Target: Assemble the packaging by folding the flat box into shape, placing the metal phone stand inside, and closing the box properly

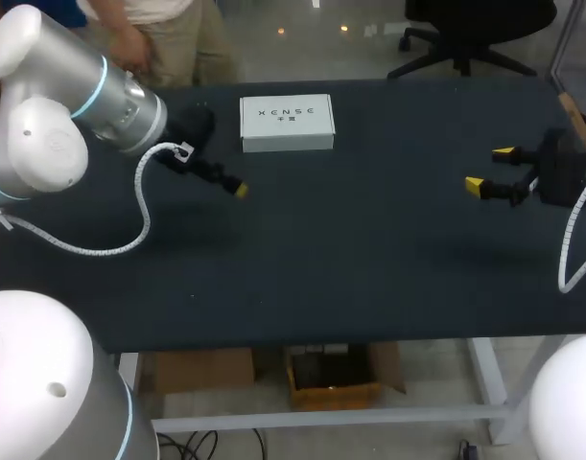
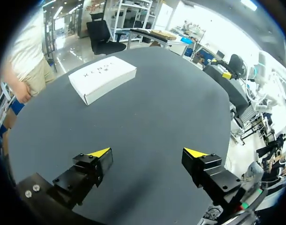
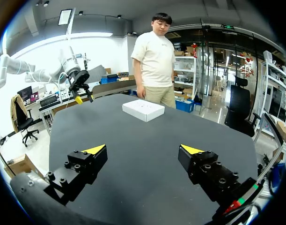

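A white closed box (image 1: 287, 122) lies flat near the table's far edge, left of centre. It also shows as the white box (image 2: 102, 78) well ahead of my left gripper (image 2: 147, 153), and as the white box (image 3: 143, 109) far ahead of my right gripper (image 3: 143, 149). My left gripper (image 1: 233, 184) hovers just left of and nearer than the box, open and empty. My right gripper (image 1: 489, 169) stands open and empty over the table's right side. No metal phone stand is visible in any view.
The dark table top (image 1: 350, 240) is bare around the box. A person stands just beyond the far left edge, not touching the table. My left arm's white cable (image 1: 139, 211) loops over the table's left part.
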Robot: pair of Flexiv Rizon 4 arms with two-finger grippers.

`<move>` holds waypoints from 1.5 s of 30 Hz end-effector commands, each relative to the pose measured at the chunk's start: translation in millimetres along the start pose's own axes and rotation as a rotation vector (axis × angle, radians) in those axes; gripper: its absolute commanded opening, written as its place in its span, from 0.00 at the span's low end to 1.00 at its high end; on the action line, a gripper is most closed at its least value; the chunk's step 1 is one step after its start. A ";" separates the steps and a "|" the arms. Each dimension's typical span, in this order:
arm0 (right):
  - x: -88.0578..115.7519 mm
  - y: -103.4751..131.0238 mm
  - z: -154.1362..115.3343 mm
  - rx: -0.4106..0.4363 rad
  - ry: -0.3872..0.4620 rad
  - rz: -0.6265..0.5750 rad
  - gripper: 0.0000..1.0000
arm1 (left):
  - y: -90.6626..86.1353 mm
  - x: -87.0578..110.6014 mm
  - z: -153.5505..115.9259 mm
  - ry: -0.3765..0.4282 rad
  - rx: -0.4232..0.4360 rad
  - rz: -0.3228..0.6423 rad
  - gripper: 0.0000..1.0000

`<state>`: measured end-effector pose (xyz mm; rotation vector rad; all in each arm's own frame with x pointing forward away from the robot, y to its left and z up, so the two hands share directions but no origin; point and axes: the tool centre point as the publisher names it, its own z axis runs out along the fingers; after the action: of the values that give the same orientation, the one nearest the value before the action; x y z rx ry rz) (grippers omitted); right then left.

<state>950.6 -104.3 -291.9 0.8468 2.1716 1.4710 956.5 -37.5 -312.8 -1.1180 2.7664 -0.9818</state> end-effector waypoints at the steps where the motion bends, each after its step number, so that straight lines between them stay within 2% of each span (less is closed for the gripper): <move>1: -0.6 -1.4 -1.0 -0.008 0.004 -0.001 1.00 | -3.7 -4.9 -6.8 0.045 -0.020 0.010 1.00; 21: -0.6 -1.4 -1.0 -0.008 0.004 -0.001 1.00 | -3.7 -4.9 -6.8 0.045 -0.020 0.010 1.00; 22: -0.6 -1.4 -1.0 -0.008 0.004 -0.001 1.00 | -1.5 -4.9 -4.0 0.006 -0.031 0.015 1.00; 25: -0.6 -1.4 -1.0 -0.008 0.004 -0.001 1.00 | 5.9 -12.3 -8.7 -0.043 0.040 0.006 1.00; 29: -0.6 -1.4 -1.0 -0.008 0.004 -0.001 1.00 | 16.4 -16.1 -18.3 -0.101 0.166 0.056 1.00; 31: -0.6 -1.4 -1.0 -0.008 0.004 -0.001 1.00 | 20.9 -17.9 -21.0 -0.159 0.190 0.077 1.00; 32: -0.6 -1.4 -1.0 -0.008 0.004 -0.001 1.00 | 23.9 -18.7 -22.8 -0.141 0.222 0.076 1.00; 34: -0.6 -1.4 -1.0 -0.008 0.004 -0.001 1.00 | 27.9 -21.0 -24.3 -0.179 0.236 0.086 1.00; 38: -0.6 -1.4 -1.0 -0.008 0.004 -0.001 1.00 | 32.8 -27.0 -28.9 -0.188 0.286 0.095 1.00; 42: -0.6 -1.4 -1.0 -0.008 0.004 -0.001 1.00 | 33.4 -32.9 -36.5 -0.178 0.323 0.124 1.00; 45: -0.6 -1.4 -1.0 -0.008 0.004 -0.001 1.00 | 31.6 -40.1 -43.4 -0.167 0.342 0.109 1.00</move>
<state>950.7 -104.3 -291.9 0.8467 2.1712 1.4712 957.0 20.0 -305.6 -0.9681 2.4143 -1.1444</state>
